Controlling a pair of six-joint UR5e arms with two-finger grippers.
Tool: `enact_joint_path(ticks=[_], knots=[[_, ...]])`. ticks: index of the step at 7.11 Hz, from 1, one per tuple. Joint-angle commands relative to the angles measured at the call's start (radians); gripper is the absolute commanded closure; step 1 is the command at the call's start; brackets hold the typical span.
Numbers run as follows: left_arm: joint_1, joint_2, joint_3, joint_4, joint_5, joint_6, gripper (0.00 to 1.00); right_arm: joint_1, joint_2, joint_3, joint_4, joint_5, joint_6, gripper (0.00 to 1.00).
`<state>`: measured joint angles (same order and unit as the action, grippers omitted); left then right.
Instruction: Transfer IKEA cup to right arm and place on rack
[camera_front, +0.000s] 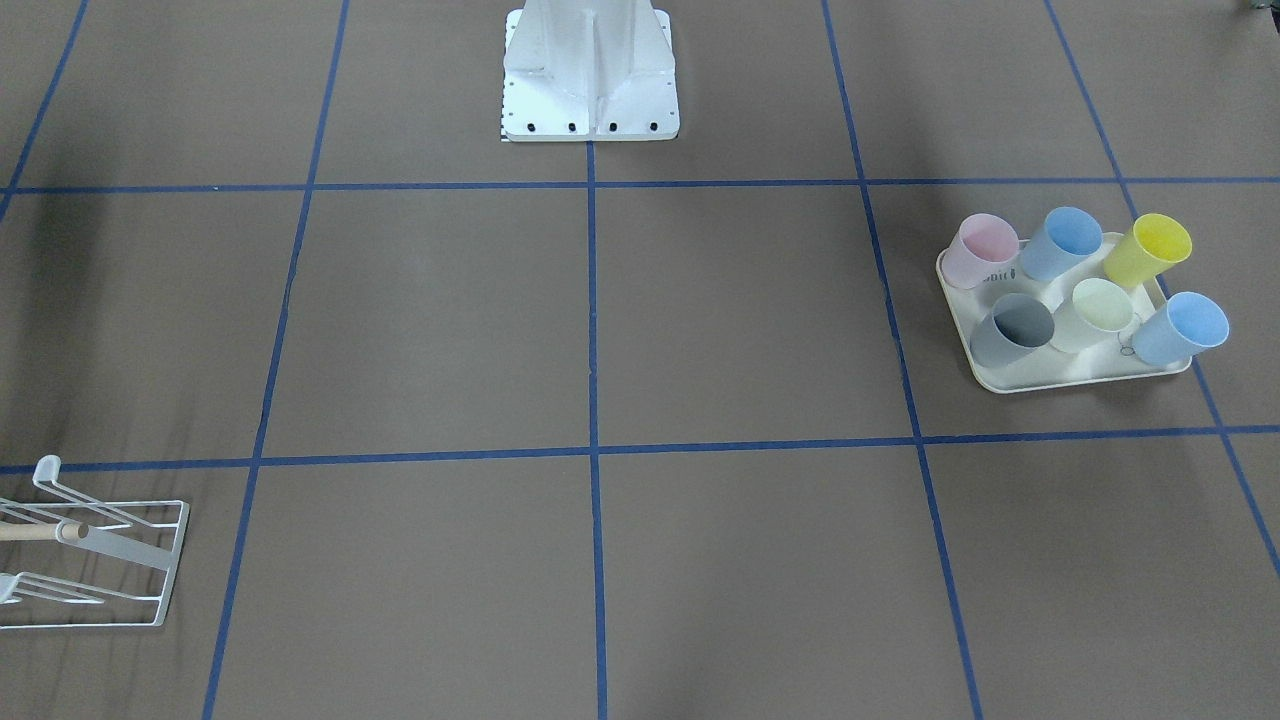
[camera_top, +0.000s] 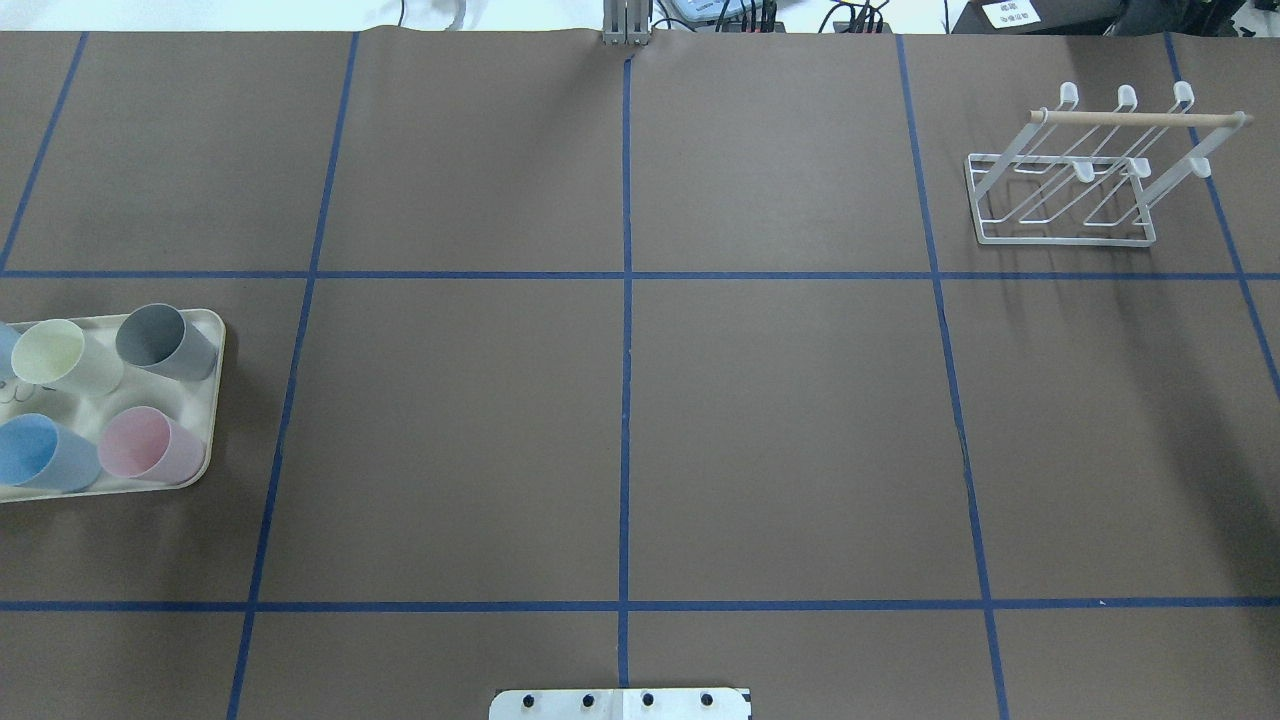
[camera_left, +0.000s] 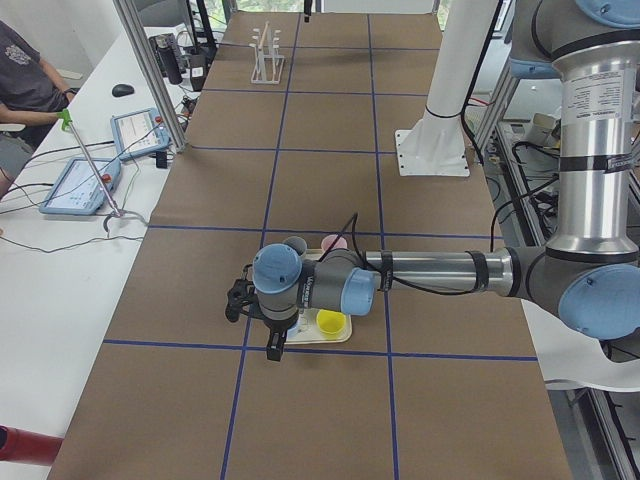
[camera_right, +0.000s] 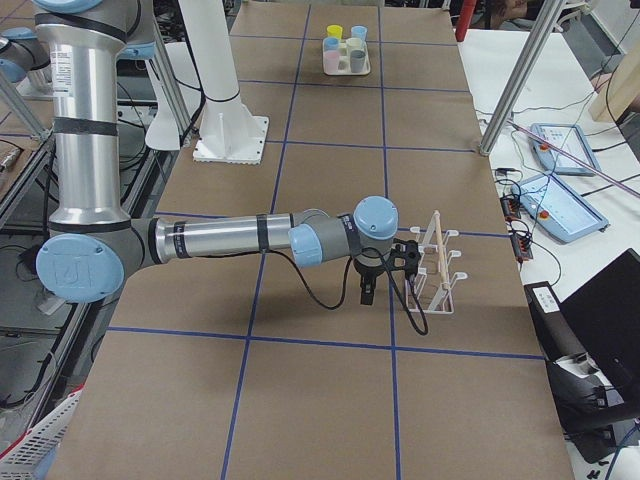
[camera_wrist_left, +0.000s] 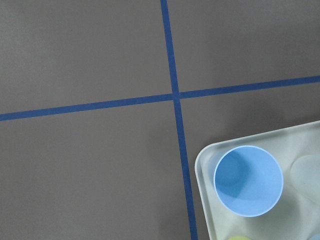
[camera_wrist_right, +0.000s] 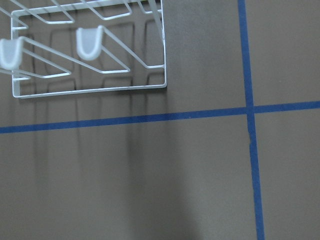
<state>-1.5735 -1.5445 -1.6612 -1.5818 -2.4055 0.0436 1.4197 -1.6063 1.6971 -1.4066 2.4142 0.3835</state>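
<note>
Several plastic cups stand upright on a cream tray (camera_front: 1085, 378): pink (camera_front: 983, 250), grey (camera_front: 1012, 330), yellow (camera_front: 1150, 250), pale green (camera_front: 1092, 313) and two blue. The left wrist view looks straight down on a blue cup (camera_wrist_left: 248, 181) at the tray's corner. My left gripper (camera_left: 275, 345) hangs above the tray's outer end; I cannot tell if it is open or shut. The white wire rack (camera_top: 1070, 190) with its wooden dowel stands at the far right. The right arm's gripper (camera_right: 366, 290) hovers beside the rack (camera_right: 437, 265); whether it is open or shut cannot be told. Neither wrist view shows fingers.
The robot's white base (camera_front: 590, 80) stands at the table's middle edge. Blue tape lines grid the brown table (camera_top: 620, 420). In the left side view a person sits at a side bench (camera_left: 60, 200) with tablets and cables.
</note>
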Motion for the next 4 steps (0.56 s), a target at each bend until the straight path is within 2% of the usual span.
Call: enact_joint_path(ticks=[1, 4], knots=[[-0.008, -0.017, -0.06, 0.089, -0.009, 0.012, 0.0, 0.001, -0.014, 0.007, -0.008, -0.001, 0.0, 0.01], [-0.002, 0.024, -0.051, 0.071, -0.017, 0.013, 0.0, -0.011, -0.012, 0.001, 0.009, -0.006, 0.0, 0.01]])
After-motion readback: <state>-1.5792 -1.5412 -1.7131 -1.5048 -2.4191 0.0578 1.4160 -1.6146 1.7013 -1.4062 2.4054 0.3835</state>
